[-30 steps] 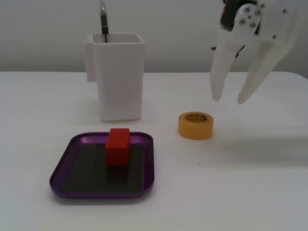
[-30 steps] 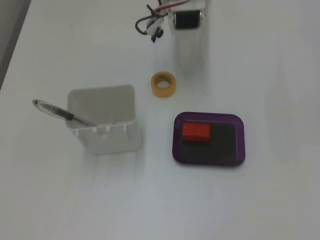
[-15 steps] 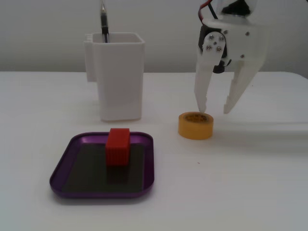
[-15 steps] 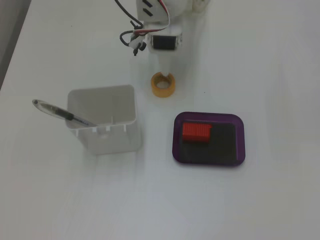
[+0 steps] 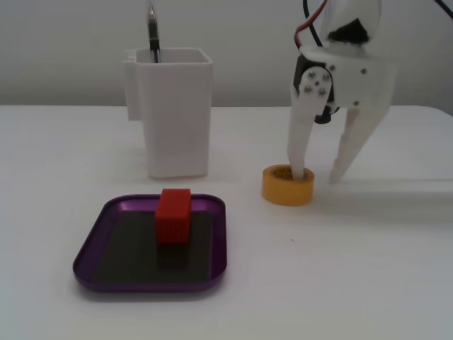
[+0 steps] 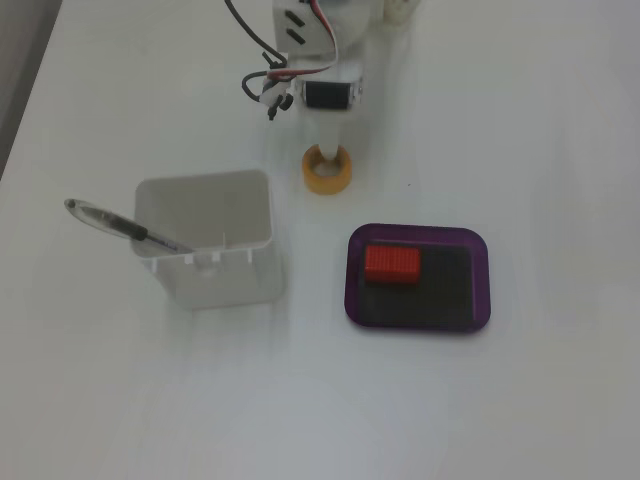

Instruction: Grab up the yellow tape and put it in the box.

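Observation:
The yellow tape [image 5: 288, 187] lies flat on the white table, to the right of the white container. It shows in the other fixed view [image 6: 325, 185] too. My gripper [image 5: 318, 173] is open and points down over it. One finger [image 5: 300, 152] reaches into the roll's hole and the other finger [image 5: 348, 152] stands outside, to the right of the roll. From above, the gripper [image 6: 330, 142] covers the roll's far side. The box, a shallow purple tray [image 5: 90, 249] [image 6: 481, 290], lies apart from the tape and holds a red cube [image 5: 173, 214] [image 6: 391, 266].
A tall white square container [image 5: 175, 113] [image 6: 222, 282] with a pen [image 5: 152, 32] [image 6: 118, 224] in it stands beside the tape, behind the tray in one fixed view. The arm's cables [image 6: 262, 72] hang by the wrist.

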You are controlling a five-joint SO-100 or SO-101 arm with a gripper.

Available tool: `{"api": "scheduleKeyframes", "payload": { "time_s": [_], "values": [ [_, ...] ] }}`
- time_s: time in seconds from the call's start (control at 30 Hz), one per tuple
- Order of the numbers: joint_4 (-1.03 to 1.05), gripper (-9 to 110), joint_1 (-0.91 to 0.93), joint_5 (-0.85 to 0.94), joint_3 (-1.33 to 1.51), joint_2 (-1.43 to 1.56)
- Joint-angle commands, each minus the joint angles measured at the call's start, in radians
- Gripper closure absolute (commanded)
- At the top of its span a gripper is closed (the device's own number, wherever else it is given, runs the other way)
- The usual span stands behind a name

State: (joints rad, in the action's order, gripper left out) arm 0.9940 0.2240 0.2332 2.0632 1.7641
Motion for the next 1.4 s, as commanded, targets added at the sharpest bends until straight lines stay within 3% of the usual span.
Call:
{"api": "scheduleKeyframes", "payload": {
  "time_s": [0.0, 0.17, 0.3, 0.5, 0.83, 1.1, 1.37],
  "values": [
    [-0.040, 90, -0.002, 0.006, 0.000, -0.020],
    [-0.055, 92, -0.008, 0.006, 0.000, -0.094],
    [-0.037, 103, -0.012, 0.003, -0.015, -0.089],
    [0.080, 102, -0.037, 0.006, -0.035, 0.114],
    [0.239, 102, -0.449, 0.044, -0.158, 0.472],
    [0.095, 102, -0.555, 0.037, -0.242, 0.232],
    [0.058, 102, -0.549, -0.014, -0.634, -0.209]
  ]
}}
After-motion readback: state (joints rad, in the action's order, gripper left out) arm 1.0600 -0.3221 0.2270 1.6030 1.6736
